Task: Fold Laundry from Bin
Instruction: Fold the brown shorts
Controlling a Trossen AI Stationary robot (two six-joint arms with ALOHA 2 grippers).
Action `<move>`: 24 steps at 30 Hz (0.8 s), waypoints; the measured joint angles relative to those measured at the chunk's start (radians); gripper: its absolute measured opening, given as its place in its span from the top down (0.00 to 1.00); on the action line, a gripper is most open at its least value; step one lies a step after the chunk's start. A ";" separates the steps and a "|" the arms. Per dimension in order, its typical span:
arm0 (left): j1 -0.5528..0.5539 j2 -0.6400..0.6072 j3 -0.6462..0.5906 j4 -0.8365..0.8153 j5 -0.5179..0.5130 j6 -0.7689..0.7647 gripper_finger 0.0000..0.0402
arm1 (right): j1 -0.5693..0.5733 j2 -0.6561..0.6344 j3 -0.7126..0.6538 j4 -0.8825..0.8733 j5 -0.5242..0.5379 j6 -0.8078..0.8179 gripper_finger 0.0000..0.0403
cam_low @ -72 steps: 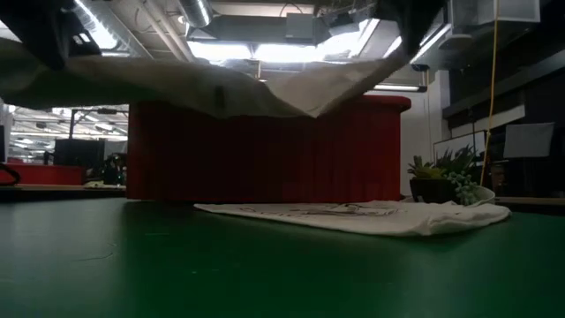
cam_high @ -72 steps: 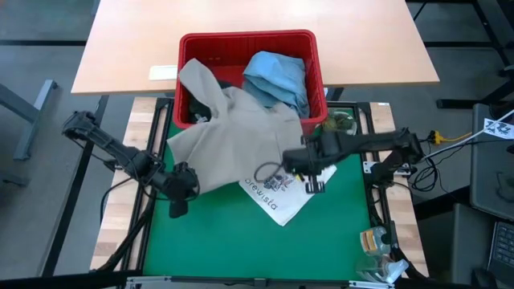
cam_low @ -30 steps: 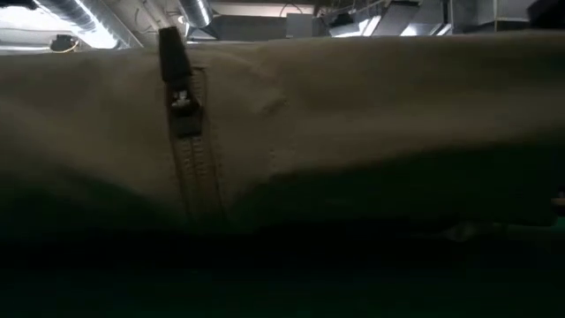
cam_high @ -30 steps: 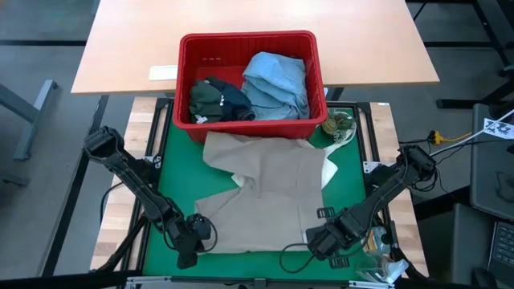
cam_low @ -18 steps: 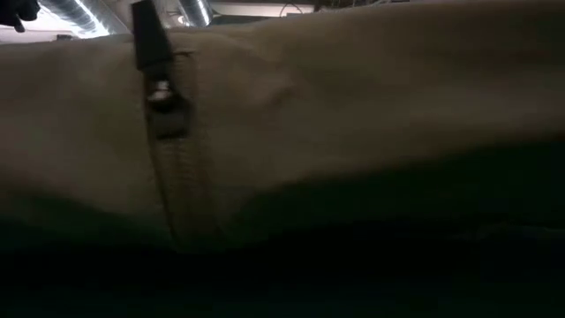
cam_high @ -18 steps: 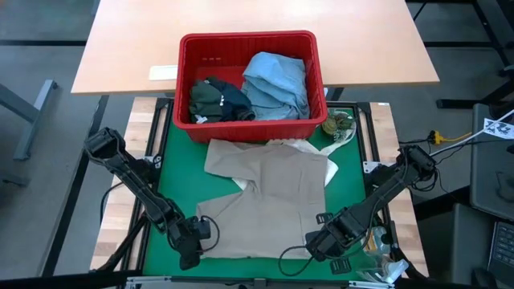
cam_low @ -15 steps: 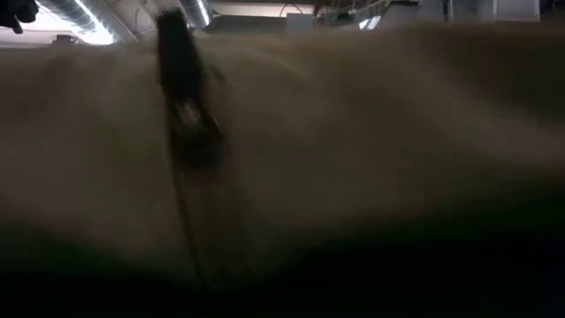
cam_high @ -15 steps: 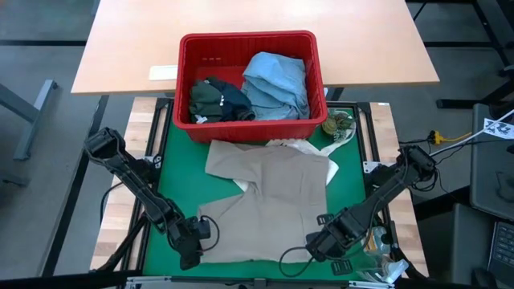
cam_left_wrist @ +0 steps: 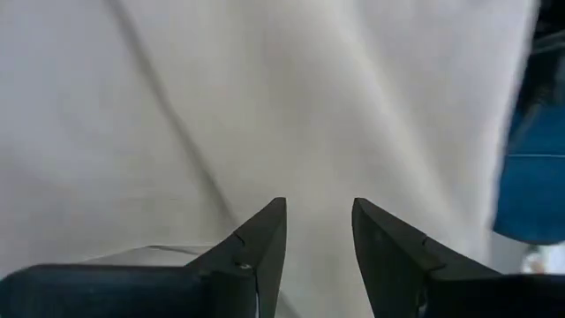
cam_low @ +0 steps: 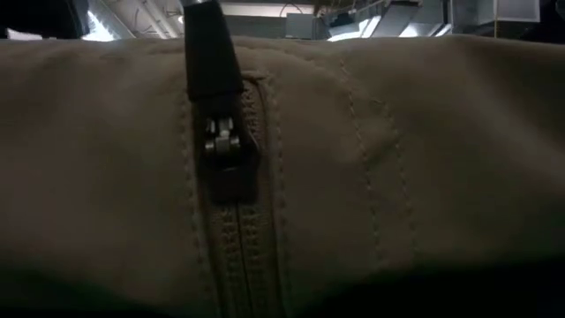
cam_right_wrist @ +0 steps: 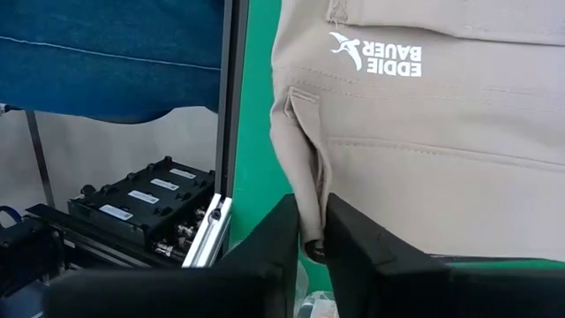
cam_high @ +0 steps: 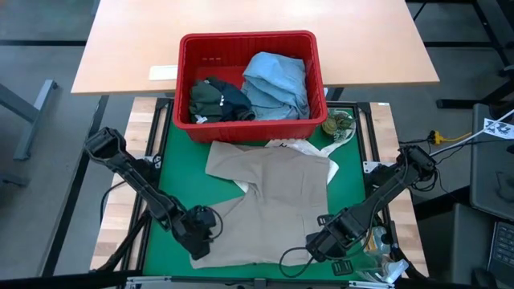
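The beige garment (cam_high: 269, 201) is spread on the green mat (cam_high: 353, 189), just in front of the bin (cam_high: 250, 46), where the blue shirt (cam_high: 277, 80) and the olive garment (cam_high: 210, 95) are kept. The left gripper (cam_high: 201, 241) is seen with fingers spread above the garment's near left corner. A fold at the near right corner is pinched by the right gripper (cam_right_wrist: 315, 238).

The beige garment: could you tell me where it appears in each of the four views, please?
High view: beige garment spread on the green mat, in front of the red bin.
Low view: it fills the picture, zipper left of centre.
Left wrist view: pale cloth beyond the left gripper.
Right wrist view: printed corner above the right gripper.
Shared landmark: green mat, in the high and right wrist views.
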 joint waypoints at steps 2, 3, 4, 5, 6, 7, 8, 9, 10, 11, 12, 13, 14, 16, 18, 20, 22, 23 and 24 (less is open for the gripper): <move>0.010 0.000 0.000 -0.043 0.000 -0.029 0.70 | 0.000 0.000 0.000 -0.001 0.000 0.000 0.84; 0.015 0.000 0.000 -0.069 0.000 -0.053 0.71 | 0.000 0.000 0.000 -0.002 0.000 0.000 0.82; 0.018 0.000 0.000 -0.099 0.000 -0.083 0.72 | 0.000 0.000 0.000 -0.008 0.000 0.000 0.80; 0.022 0.000 0.000 -0.129 0.000 -0.115 0.72 | 0.000 0.000 0.000 -0.017 0.001 0.000 0.79; 0.023 0.000 0.000 -0.156 0.000 -0.148 0.73 | 0.000 0.000 0.000 -0.028 0.001 0.000 0.77; 0.024 0.000 0.000 -0.180 -0.001 -0.176 0.74 | 0.000 0.000 0.000 -0.041 0.001 0.000 0.75; 0.024 0.000 0.000 -0.199 -0.004 -0.202 0.74 | 0.000 0.000 0.000 -0.051 0.002 0.000 0.73; 0.024 0.000 0.000 -0.214 -0.009 -0.225 0.75 | 0.000 0.000 0.000 -0.063 0.002 0.000 0.71; 0.024 0.000 0.000 -0.219 -0.019 -0.243 0.76 | 0.000 0.000 0.000 -0.073 0.002 0.000 0.70; 0.023 0.000 0.000 -0.221 -0.029 -0.260 0.76 | 0.000 0.000 0.000 -0.080 0.003 0.000 0.68; 0.023 0.000 0.000 -0.224 -0.043 -0.275 0.76 | 0.000 0.000 0.000 -0.085 0.004 0.000 0.67; 0.023 0.000 0.000 -0.228 -0.060 -0.292 0.77 | 0.000 0.000 0.000 -0.086 0.007 0.000 0.66; 0.024 0.000 0.000 -0.232 -0.079 -0.310 0.77 | 0.000 0.000 0.000 -0.087 0.007 0.000 0.66; 0.024 0.000 0.000 -0.243 -0.106 -0.352 0.77 | 0.000 0.000 0.000 -0.090 0.011 0.000 0.65; 0.024 0.000 0.000 -0.260 -0.115 -0.408 0.77 | 0.000 0.000 0.000 -0.090 0.027 -0.001 0.65; 0.022 0.000 0.000 -0.270 -0.116 -0.454 0.77 | 0.000 0.000 0.000 -0.092 0.041 -0.001 0.66; 0.018 0.000 0.000 -0.280 -0.122 -0.483 0.77 | 0.000 0.000 0.000 -0.096 0.045 -0.001 0.65; 0.018 0.000 0.000 -0.284 -0.123 -0.506 0.77 | 0.000 0.000 0.000 -0.098 0.045 -0.001 0.65; 0.018 0.000 0.000 -0.286 -0.119 -0.532 0.77 | 0.000 0.000 0.000 -0.098 0.046 -0.001 0.65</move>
